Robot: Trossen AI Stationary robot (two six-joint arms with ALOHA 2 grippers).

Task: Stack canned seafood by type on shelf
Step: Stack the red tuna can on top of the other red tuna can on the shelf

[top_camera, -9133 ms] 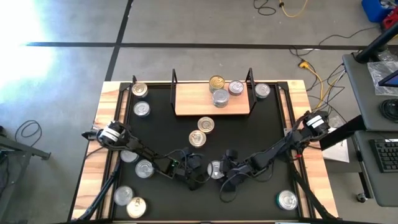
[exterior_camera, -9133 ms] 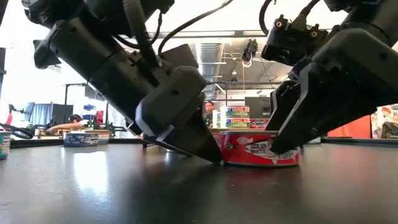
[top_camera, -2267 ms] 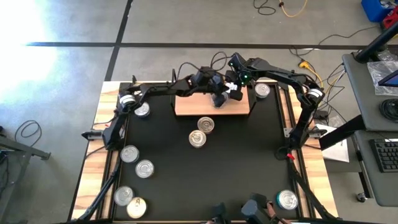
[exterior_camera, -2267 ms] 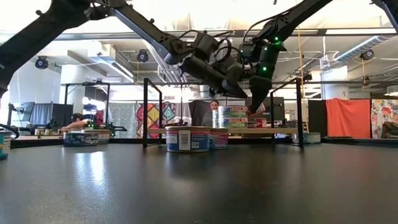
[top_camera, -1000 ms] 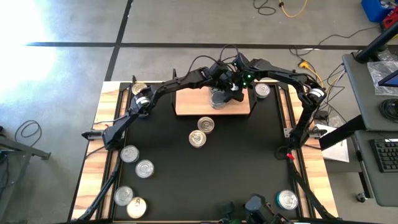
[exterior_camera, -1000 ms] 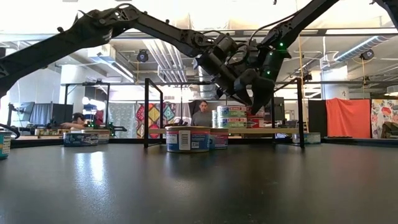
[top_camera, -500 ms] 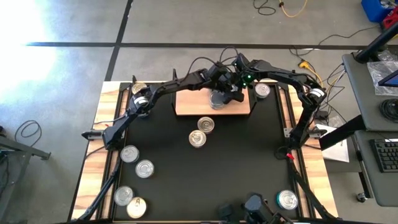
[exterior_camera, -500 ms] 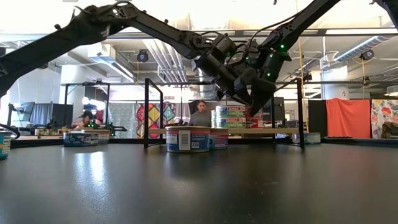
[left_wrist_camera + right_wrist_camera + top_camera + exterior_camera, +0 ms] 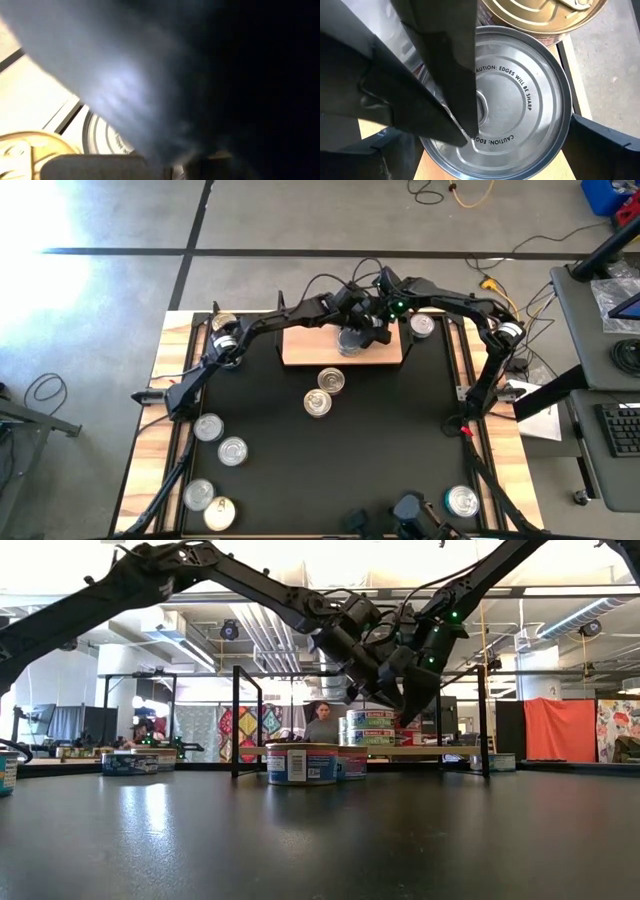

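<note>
Right gripper (image 9: 485,145) straddles a silver-lidded tin (image 9: 520,90) — jaws spread wide.

Overhead, table-level, wrist close-ups share shelf (image 9: 310,345).

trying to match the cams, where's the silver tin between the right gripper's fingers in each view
High view: silver tin on the shelf, under both grippers.
Low view: top of the stack on the shelf.
Left wrist view: only a silver rim, likely it.
Right wrist view: fills the centre.
Shared landmark: gold tin beside it.
</note>
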